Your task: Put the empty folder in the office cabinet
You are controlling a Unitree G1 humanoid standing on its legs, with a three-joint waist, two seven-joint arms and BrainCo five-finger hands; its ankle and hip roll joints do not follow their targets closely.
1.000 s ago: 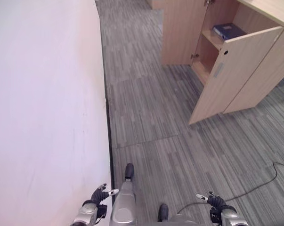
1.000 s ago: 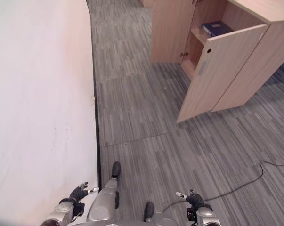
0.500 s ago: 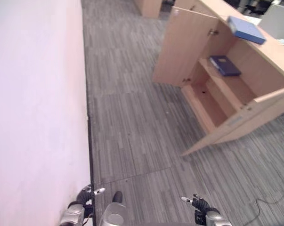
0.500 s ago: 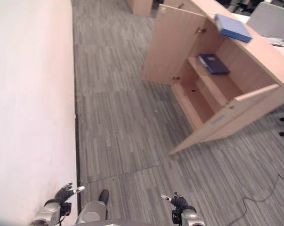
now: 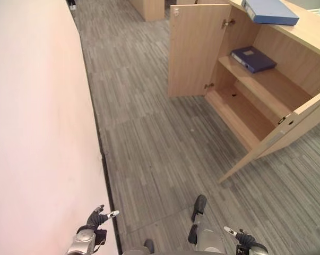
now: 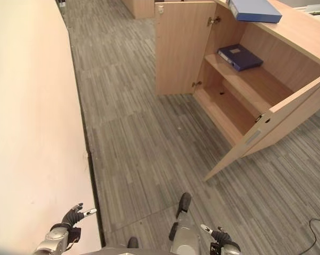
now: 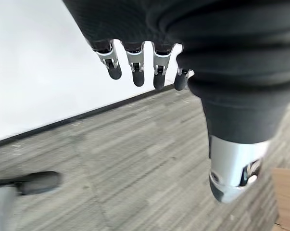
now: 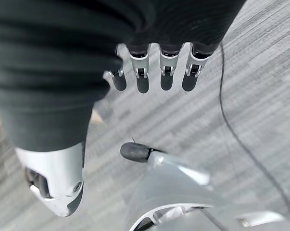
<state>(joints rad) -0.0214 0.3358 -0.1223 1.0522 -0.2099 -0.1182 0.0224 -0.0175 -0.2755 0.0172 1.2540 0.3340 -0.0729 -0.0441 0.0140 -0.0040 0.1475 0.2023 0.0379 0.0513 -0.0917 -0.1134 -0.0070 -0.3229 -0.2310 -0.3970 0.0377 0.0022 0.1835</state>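
We see a light blue folder (image 5: 270,10) lying flat on the top of the cabinet (image 5: 308,29), at its far end above the open compartment. It sits well apart from both our hands, which hang low at the near edge of the head views and hold nothing. Whether this folder is the empty one, we cannot tell.

A second, dark blue folder (image 5: 253,58) lies flat on the upper shelf (image 5: 271,79) inside the cabinet, towards the back of that shelf. The lower shelf (image 5: 239,114) beneath it is bare wood.

Both cabinet doors stand open. The far door (image 5: 194,50) is swung wide, its face turned towards us. The near door (image 5: 279,135) juts out over the carpet (image 5: 160,143), between us and the open compartment.

Our left hand (image 5: 97,218) shows just beside the white wall (image 5: 37,127), fingers relaxed and slightly spread, thumb apart; in its wrist view the fingers (image 7: 136,65) hang in a loose row over the carpet near the dark skirting line. Our right hand (image 5: 238,235) shows at the lower right, fingers likewise loose and a little apart, empty; its wrist view shows the fingers (image 8: 154,72) in a row above the carpet.

The grey striped carpet lies between our hands and the cabinet.
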